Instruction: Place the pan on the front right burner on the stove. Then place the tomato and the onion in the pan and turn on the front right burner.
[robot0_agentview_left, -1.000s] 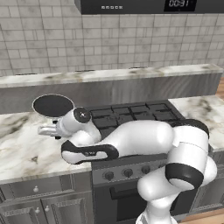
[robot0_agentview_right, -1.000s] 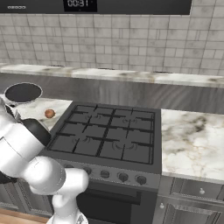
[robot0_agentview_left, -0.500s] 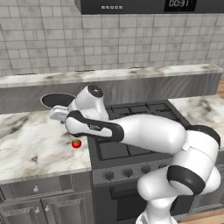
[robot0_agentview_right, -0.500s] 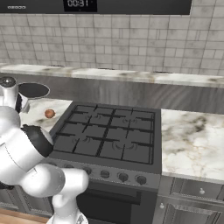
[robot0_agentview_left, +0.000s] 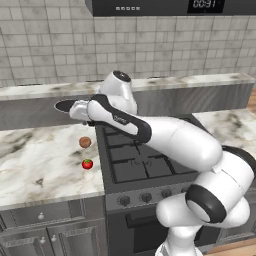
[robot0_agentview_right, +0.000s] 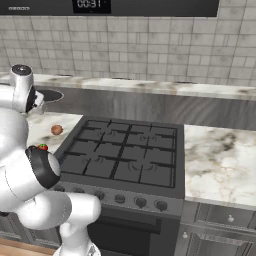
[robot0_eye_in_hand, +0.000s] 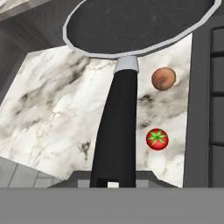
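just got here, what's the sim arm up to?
The white arm's gripper holds the shallow black frying pan by its long straight handle, lifted above the marble counter left of the dark grey gas stove. The small red tomato and the reddish-brown onion lie on that counter, apart from each other. The stove's grates are bare; nothing is on the front right burner yet.

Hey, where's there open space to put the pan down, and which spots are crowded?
The stove grates are all bare, including the front right burner. The marble counter right of the stove is bare too. The crowded spot is the counter left of the stove, where the onion and the tomato sit close together, below and beside the held pan's handle.
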